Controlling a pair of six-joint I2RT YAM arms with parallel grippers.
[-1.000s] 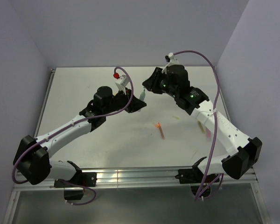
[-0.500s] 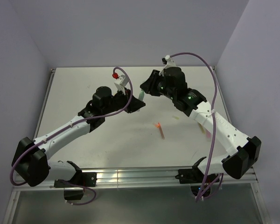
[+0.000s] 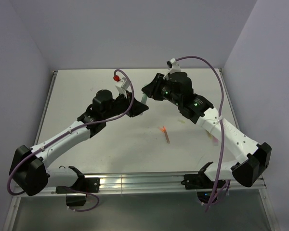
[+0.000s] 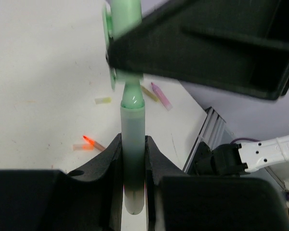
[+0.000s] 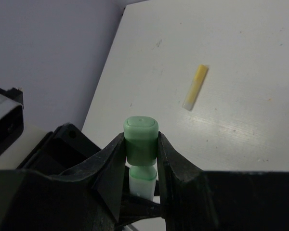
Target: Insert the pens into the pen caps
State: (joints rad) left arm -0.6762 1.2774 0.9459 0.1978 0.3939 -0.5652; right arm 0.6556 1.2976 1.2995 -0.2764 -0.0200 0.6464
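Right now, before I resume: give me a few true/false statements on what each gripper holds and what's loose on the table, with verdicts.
1. The left gripper is shut on the mint-teal pen. True.
2. The right gripper is open and empty. False: it is shut on the mint green cap.
3. The orange-red pen lies on the table, in neither gripper. True.
4. The purple cap is in the left gripper. False: it lies loose on the table.

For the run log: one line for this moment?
left claw: shut on mint-teal pen | right claw: shut on mint green cap | pen tip at cap mouth, neck exposed
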